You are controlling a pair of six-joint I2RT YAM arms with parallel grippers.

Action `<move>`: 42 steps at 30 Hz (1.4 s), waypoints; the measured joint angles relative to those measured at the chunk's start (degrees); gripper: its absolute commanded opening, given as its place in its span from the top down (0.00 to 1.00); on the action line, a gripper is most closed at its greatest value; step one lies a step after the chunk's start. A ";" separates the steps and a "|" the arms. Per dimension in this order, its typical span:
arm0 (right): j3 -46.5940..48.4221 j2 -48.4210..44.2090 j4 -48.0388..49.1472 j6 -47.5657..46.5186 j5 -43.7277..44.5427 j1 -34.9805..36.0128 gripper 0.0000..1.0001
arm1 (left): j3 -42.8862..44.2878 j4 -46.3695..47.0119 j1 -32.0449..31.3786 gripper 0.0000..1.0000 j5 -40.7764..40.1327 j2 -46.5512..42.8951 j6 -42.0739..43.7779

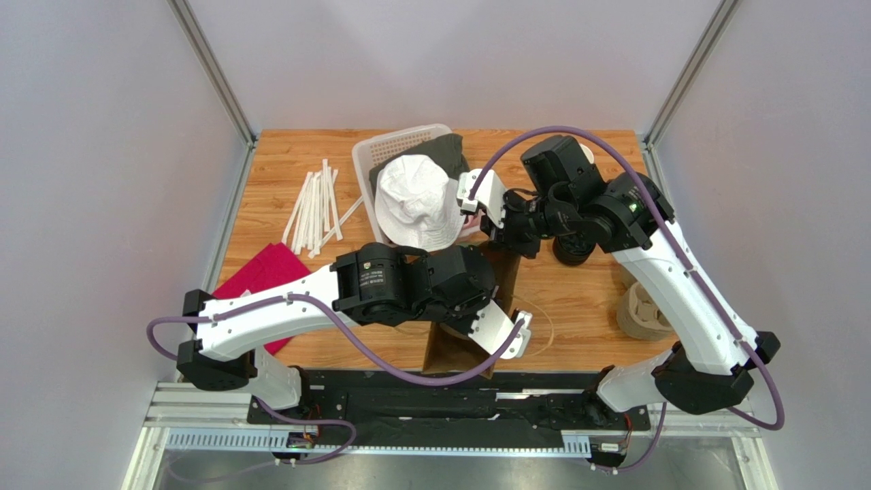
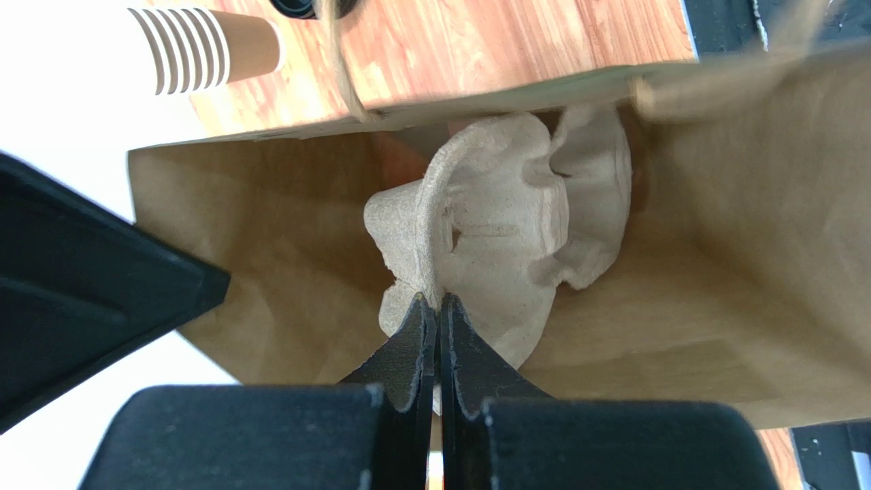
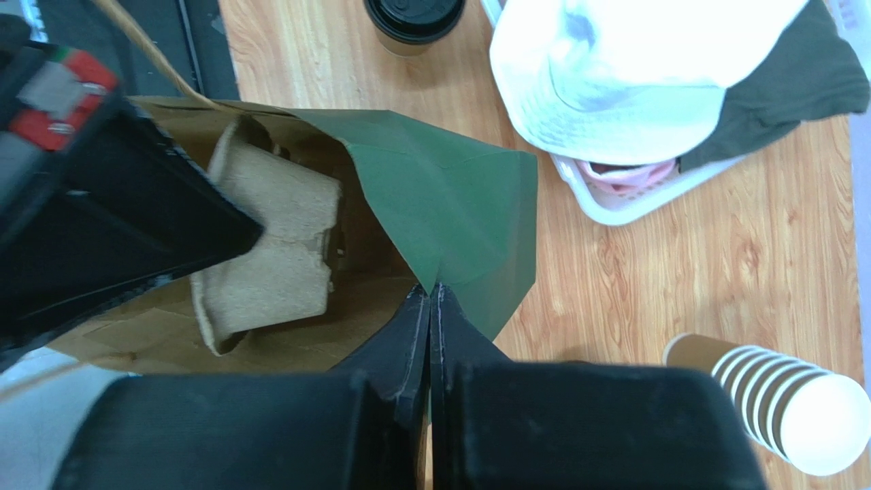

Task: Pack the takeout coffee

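Note:
The takeout coffee, a brown cup with a black lid, stands on the table beyond the paper bag. In the top view it is hidden by my left arm. My left gripper is down inside the bag, shut on the edge of a grey pulp cup carrier. My right gripper is shut on the bag's rim, pinching its green side panel outward. The carrier sits tilted in the bag's mouth.
A stack of lidless brown cups lies on its side right of the bag, also in the top view. A white basket holds a white hat and dark cloth. Paper straws and a red napkin lie at the left.

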 measured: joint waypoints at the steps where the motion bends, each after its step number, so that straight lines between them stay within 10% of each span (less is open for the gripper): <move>1: -0.09 -0.13 0.02 -0.13 -0.52 0.00 1.00 | -0.28 0.20 0.00 1.00 0.11 0.00 -0.13; 42: -2.91 -0.07 0.22 -1.62 -6.05 -0.48 1.00 | 0.57 -2.19 6.43 1.00 9.94 6.78 -5.64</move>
